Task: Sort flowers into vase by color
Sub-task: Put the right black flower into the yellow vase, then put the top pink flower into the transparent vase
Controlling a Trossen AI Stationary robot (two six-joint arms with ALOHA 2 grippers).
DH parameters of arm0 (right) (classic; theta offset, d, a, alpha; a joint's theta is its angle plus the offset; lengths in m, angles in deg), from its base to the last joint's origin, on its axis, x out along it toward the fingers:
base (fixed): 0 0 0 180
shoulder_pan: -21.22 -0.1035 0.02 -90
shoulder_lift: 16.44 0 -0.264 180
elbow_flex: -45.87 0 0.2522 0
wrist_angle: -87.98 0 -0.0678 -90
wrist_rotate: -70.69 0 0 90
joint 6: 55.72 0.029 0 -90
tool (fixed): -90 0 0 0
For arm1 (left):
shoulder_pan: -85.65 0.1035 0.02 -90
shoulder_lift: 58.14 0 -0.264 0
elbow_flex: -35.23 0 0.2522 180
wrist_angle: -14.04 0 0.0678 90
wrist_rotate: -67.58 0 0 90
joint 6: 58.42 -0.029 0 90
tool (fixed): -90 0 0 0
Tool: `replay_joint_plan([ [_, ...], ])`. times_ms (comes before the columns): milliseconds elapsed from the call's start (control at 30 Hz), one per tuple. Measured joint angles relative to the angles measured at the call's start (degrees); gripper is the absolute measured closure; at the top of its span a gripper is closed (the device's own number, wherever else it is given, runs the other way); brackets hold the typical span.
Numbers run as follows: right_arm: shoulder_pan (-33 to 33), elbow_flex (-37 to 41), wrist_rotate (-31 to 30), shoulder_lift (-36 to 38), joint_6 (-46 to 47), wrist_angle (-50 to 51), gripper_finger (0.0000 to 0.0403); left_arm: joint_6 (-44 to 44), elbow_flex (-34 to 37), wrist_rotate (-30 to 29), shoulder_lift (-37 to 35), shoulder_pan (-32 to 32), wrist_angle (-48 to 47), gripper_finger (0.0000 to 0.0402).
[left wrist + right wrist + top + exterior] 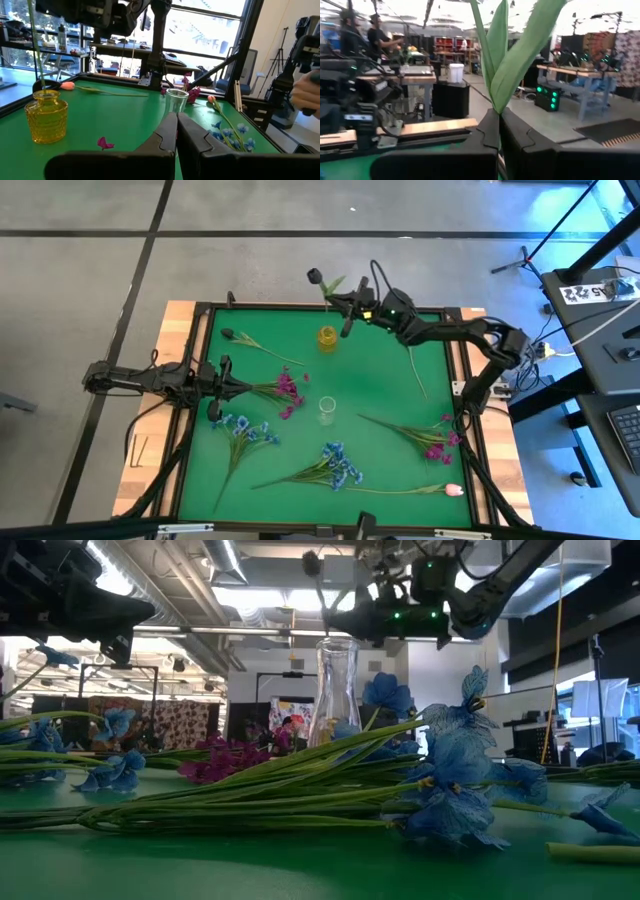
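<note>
Two grippers closed, one dark tulip held over the yellow vase

Both of my arms are over the green table [400, 480]. At the left, my left gripper [222, 385] hovers well above the table, fingers pressed together on nothing, just beside a magenta spray [285, 388]. A blue spray [240, 430] lies in front of it. A near-black tulip [240, 337] lies toward the far left corner. At centre stand the yellow vase [327, 338] and, nearer the front, the clear vase [327, 410]. A second blue spray [335, 465] lies before the clear vase. My right gripper [350, 308] hangs at the far edge just above the yellow vase, pinching a dark tulip [316, 277] by its stem at the leaves; the stem reaches down into the vase. At the right lie a second magenta spray [430, 442] and a pale pink tulip [452, 490].
</note>
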Motion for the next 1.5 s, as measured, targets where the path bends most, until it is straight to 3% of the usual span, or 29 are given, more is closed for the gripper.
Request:
replay_joint_plan([
  [233,0.1,0.0,-0.3,-0.5,0.0,2.9,0.04,0.0,0.0,0.0,0.0,0.0,0.0,0.0401],
  [367,0.1,0.0,-4.8,-0.5,0.4,7.2,0.0386,0.0,0.0,0.0,0.0,0.0,0.0,0.0401],
  [800,0.1,0.0,-5.6,3.1,0.2,19.8,0.0239,0.0,0.0,0.0,0.0,0.0,0.0,0.0401],
  [1000,0.1,0.0,-5.6,8.8,-0.2,27.7,0.0205,0.0,0.0,0.0,0.0,0.0,0.0,0.0401],
  [1267,-0.8,0.0,-4.7,19.9,-0.2,41.3,0.0201,0.0,0.0,0.0,0.0,0.0,0.0,0.0401],
  [1500,-7.1,0.0,-5.3,28.7,1.5,56.0,0.0201,0.0,0.0,0.0,0.0,0.0,0.0,0.0401],
])
